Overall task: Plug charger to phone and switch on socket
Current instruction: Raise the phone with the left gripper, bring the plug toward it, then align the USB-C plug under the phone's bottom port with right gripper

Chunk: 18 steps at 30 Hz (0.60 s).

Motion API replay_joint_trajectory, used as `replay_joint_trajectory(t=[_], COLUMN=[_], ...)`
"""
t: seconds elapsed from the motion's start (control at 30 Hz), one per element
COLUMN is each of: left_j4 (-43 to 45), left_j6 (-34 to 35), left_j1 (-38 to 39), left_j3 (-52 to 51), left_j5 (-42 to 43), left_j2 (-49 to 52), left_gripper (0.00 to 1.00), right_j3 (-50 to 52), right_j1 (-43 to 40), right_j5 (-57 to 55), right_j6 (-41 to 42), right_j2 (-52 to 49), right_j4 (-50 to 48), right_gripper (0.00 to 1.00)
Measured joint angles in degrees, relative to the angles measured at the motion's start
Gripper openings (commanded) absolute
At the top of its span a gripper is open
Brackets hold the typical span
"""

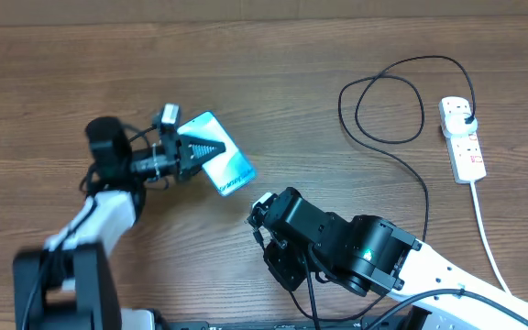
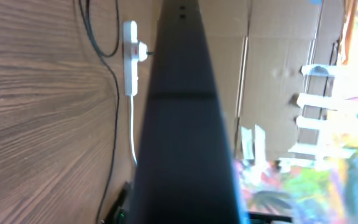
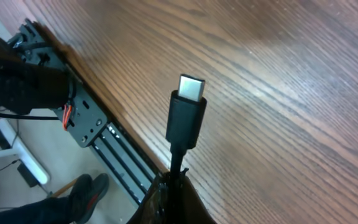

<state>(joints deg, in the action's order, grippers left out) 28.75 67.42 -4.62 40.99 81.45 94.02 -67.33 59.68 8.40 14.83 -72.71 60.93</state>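
Step in hand: mating the plug to the phone, and it's looking like the pre-insert approach. Left gripper (image 1: 202,149) is clamping the phone (image 1: 232,168), a slim black-edged rectangle with a glowing light blue screen, left of centre over the brown wooden table (image 1: 319,46). In the left wrist view it's showing edge-on as a dark bar. Right gripper (image 1: 264,211) is sitting just right of the phone and a bit nearer, not touching it. It's pinching the charger (image 3: 185,118), a long thin black cable, right behind its small metal-tipped plug end, with the tip pointing free over bare table. The rest of the cable is looping across the right side, its white plug sitting in the socket (image 1: 464,139), a white elongated power strip with red-marked switches at the far right. Can't tell the switch position or which way the phone's port is facing. Next move, I'd say: squaring the tip to the phone's end edge, then pushing in slowly. The socket switch is waiting after that.
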Motion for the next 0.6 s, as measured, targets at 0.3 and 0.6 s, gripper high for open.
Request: replay_joint_trajectory(t=[0.3,0.6], left_j4=[1.4,1.4], left_j6=[1.2,-0.5], left_j1=[8.5,9.2], left_j3=[13.5,13.6], left_j5=[5.4,7.1], left_j2=[12.6,12.6], left_gripper=[0.04,0.04], right_j3=[0.0,0.0], right_j1=[-0.1,-0.1], right_j5=[-5.7,-4.6], right_j6=[6.0,10.1], right_j2=[-0.1,-0.7], right_j4=[0.1,0.8], right_gripper=[0.04,0.04])
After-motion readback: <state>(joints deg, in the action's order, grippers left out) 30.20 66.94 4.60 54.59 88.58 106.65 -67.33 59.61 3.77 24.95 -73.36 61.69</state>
